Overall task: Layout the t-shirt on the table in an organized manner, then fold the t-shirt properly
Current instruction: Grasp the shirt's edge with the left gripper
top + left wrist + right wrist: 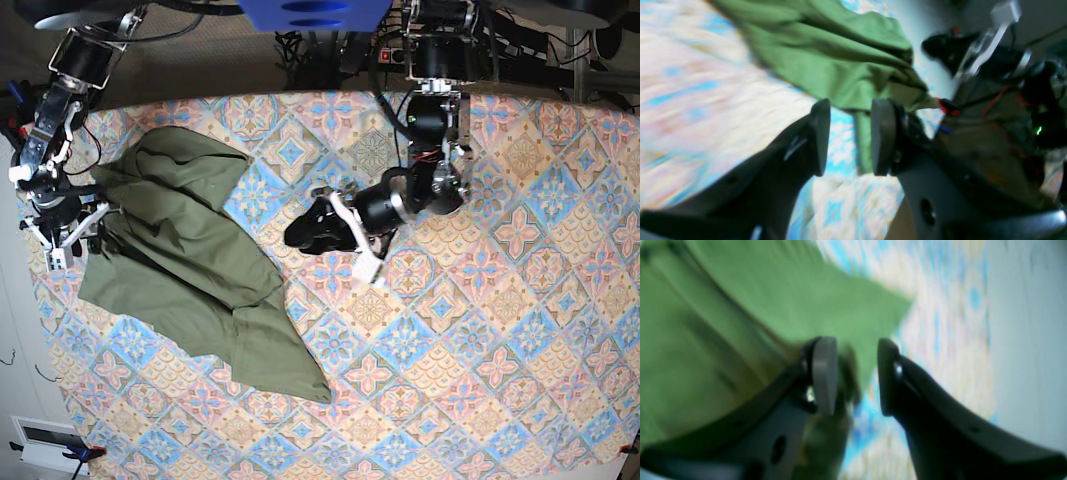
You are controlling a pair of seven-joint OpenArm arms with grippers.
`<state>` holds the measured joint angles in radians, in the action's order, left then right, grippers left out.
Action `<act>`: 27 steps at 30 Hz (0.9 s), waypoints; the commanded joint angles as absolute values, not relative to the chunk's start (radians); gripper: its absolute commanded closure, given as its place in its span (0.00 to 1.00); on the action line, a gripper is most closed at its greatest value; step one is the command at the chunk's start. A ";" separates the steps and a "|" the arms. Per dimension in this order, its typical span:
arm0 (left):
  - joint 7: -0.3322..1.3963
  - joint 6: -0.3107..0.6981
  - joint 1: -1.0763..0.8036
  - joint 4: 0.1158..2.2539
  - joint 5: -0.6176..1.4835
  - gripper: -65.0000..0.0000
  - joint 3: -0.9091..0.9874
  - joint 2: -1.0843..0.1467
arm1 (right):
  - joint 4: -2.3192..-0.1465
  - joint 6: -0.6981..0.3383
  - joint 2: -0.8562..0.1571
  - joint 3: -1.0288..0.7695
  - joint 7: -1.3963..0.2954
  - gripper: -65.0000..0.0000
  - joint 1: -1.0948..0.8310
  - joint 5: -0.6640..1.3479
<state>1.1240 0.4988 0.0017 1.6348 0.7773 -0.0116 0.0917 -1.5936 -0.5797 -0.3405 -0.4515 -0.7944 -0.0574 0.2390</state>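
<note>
The olive-green t-shirt [190,270] lies crumpled on the left part of the patterned table [520,330], one point reaching toward the front middle. My right gripper [62,238] sits at the shirt's left edge. In the right wrist view it [855,380] is open, its left finger over the green cloth [740,323], its right finger over the bare table [940,340]. My left gripper [300,236] is just right of the shirt. In the left wrist view it [850,138] is open, with a narrow strip of shirt [826,56] showing in the gap between the jaws.
The table's left edge runs close to my right gripper, with grey floor [15,330] beyond. Cables and electronics [330,45] lie behind the table's back edge. A white box [45,440] sits on the floor at the front left.
</note>
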 commanded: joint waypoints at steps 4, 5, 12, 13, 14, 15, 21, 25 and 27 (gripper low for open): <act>1.076 0.507 0.067 1.558 0.687 0.68 -0.151 0.153 | -1.658 -0.579 -0.366 -0.561 -0.760 0.69 -0.114 0.259; 1.053 0.507 0.071 1.547 0.653 0.67 -0.216 0.154 | -1.666 -0.579 -0.366 -0.575 -0.760 0.69 -0.125 0.259; 0.926 0.507 0.140 1.478 0.317 0.67 -0.549 0.157 | -1.670 -0.579 -0.367 -0.653 -0.762 0.69 -0.142 0.259; 0.905 0.507 0.151 1.457 0.285 0.67 -0.570 0.157 | -1.670 -0.579 -0.367 -0.659 -0.762 0.69 -0.140 0.259; 0.880 0.507 0.166 1.431 0.251 0.67 -0.598 0.157 | -1.670 -0.579 -0.367 -0.664 -0.762 0.69 -0.140 0.259; 0.855 0.507 0.182 1.408 0.220 0.67 -0.624 0.157 | -1.672 -0.579 -0.367 -0.664 -0.762 0.69 -0.142 0.259; 0.717 0.469 0.249 1.285 0.091 0.67 -0.731 0.157 | -1.673 -0.579 -0.367 -0.664 -0.762 0.69 -0.145 0.259; 0.665 0.440 0.315 1.173 0.091 0.67 -0.771 0.157 | -1.673 -0.579 -0.367 -0.664 -0.762 0.69 -0.145 0.259; 0.621 0.440 0.343 1.116 0.091 0.67 -0.803 0.157 | -1.673 -0.579 -0.367 -0.664 -0.762 0.69 -0.145 0.259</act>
<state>0.6456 0.4351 0.3199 1.1049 0.0792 -0.7986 0.1375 -1.6543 -0.5816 -0.3435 -0.6556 -0.7864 -0.1535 0.2474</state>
